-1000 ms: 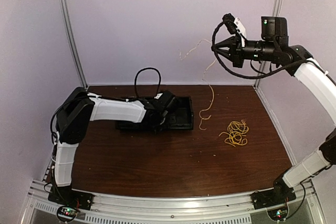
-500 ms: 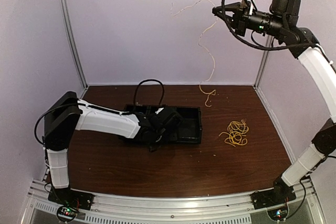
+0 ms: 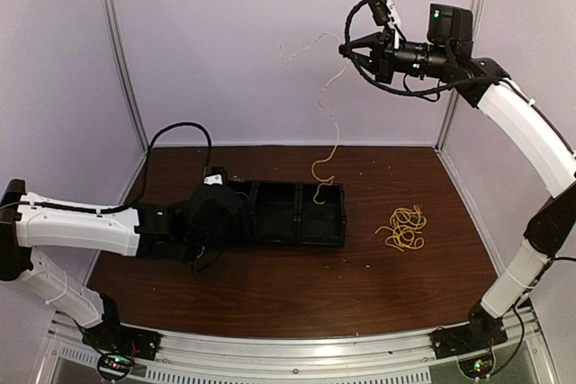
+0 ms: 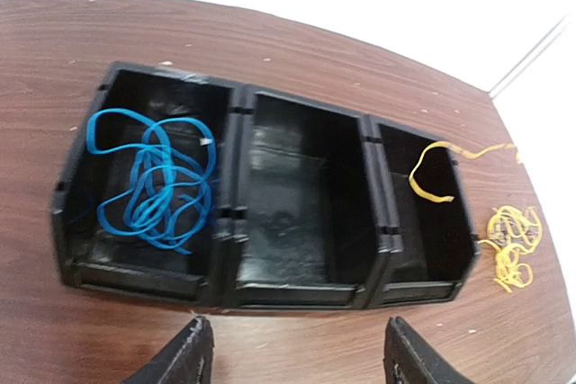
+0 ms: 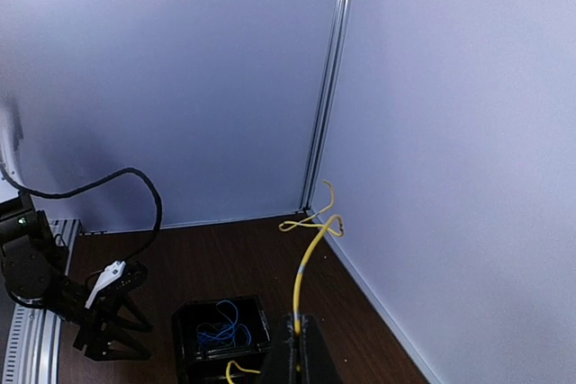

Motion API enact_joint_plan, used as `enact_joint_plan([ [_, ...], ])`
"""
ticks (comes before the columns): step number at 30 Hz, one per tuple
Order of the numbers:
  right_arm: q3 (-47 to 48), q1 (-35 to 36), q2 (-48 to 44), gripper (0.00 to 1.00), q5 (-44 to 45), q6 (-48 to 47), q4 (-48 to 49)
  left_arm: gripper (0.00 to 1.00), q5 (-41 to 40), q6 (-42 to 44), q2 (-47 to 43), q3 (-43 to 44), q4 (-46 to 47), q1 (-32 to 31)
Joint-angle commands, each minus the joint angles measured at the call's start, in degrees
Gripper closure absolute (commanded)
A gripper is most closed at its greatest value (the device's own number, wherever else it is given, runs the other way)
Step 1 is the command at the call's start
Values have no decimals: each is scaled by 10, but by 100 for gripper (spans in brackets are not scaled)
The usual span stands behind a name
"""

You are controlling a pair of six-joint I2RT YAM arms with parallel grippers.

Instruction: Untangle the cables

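My right gripper point(image 3: 346, 47) is high above the table's back, shut on a long yellow cable point(image 3: 335, 128). The cable hangs down, and its lower end point(image 4: 427, 177) dips into the right compartment of the black three-bin tray point(image 3: 297, 242). In the right wrist view the yellow cable point(image 5: 306, 258) rises from between the shut fingers of that gripper point(image 5: 300, 348). A blue cable point(image 4: 157, 177) lies bundled in the tray's left compartment. A tangled yellow bundle point(image 3: 405, 227) rests on the table to the right of the tray. My left gripper point(image 4: 292, 361) stands open and empty, just short of the tray's near wall point(image 4: 306, 294).
The tray's middle compartment point(image 4: 288, 213) holds nothing. Pale walls with metal posts point(image 3: 121, 60) close the table at the back and sides. A thick black arm cable point(image 3: 175, 137) loops above the left forearm.
My left gripper has opened and drawn back from the tray toward the left. The right gripper swung up and left with the yellow cable, whose lower end now hangs in the right compartment.
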Motion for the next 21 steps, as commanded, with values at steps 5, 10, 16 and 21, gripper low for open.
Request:
enact_joint_plan([
  [5,-96,4,-3,100,6,-2,47,34,-76,-30,-90,-45,-40,2],
  [10,-186,7,-7,100,1,13,83,34,-102,-30,-117,-58,-55,2],
  [16,-271,8,5,100,11,-16,81,35,-108,-35,-125,-69,-57,2],
  [21,-312,9,41,100,24,-52,58,34,-109,-40,-124,-75,-58,2],
])
